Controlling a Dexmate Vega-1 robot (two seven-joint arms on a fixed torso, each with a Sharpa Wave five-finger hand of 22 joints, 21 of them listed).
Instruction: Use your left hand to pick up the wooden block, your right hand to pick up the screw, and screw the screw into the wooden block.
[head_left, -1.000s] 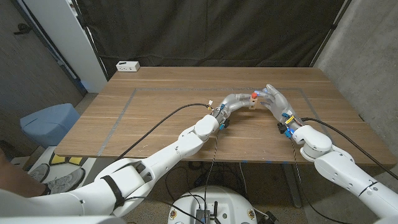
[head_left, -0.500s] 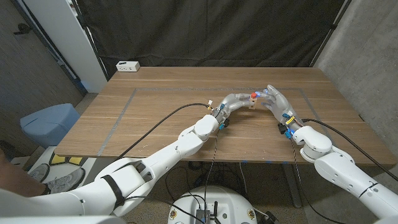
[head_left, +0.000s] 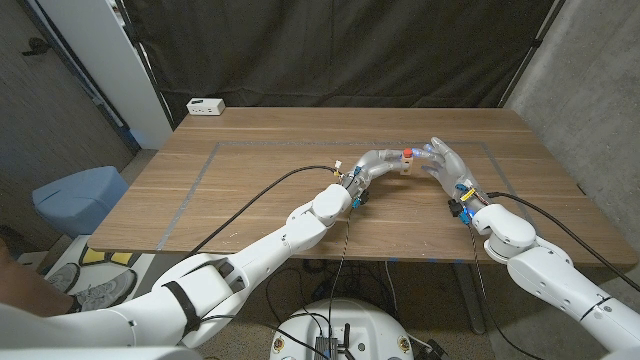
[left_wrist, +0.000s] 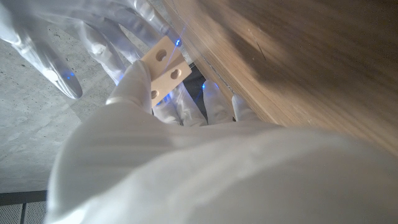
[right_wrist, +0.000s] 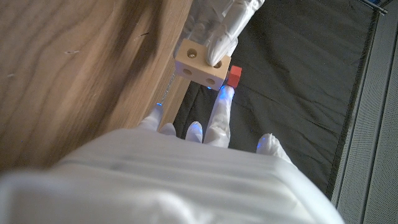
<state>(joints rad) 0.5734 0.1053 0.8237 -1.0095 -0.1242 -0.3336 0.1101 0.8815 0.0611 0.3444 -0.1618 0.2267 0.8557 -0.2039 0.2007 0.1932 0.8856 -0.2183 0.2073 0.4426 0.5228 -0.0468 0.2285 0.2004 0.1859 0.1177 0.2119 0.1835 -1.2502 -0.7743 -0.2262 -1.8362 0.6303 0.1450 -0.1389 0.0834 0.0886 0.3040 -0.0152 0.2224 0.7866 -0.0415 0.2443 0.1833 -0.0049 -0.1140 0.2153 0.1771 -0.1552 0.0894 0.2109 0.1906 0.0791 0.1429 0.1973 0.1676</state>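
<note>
Starting at the far left corner of the table (head_left: 250, 190): a white power strip (head_left: 205, 105); grey tape lines (head_left: 215, 150) mark the tabletop. Centre-right, raised over the table: left hand (head_left: 378, 163) clamped on the wooden block (head_left: 406, 165), thumb and fingertips pinching it, holes facing outward. Red-headed screw (head_left: 408, 153) at the block's top. Right hand (head_left: 444, 160) alongside, fingertips (right_wrist: 222, 99) at the screw; whether it grips it cannot be told.

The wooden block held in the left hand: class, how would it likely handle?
The wooden block looks rigid and probably light, as the left hand pinches it by fingertips. Its flat faces suggest it would rest rather than roll. Drilled holes may offer grip.
</note>
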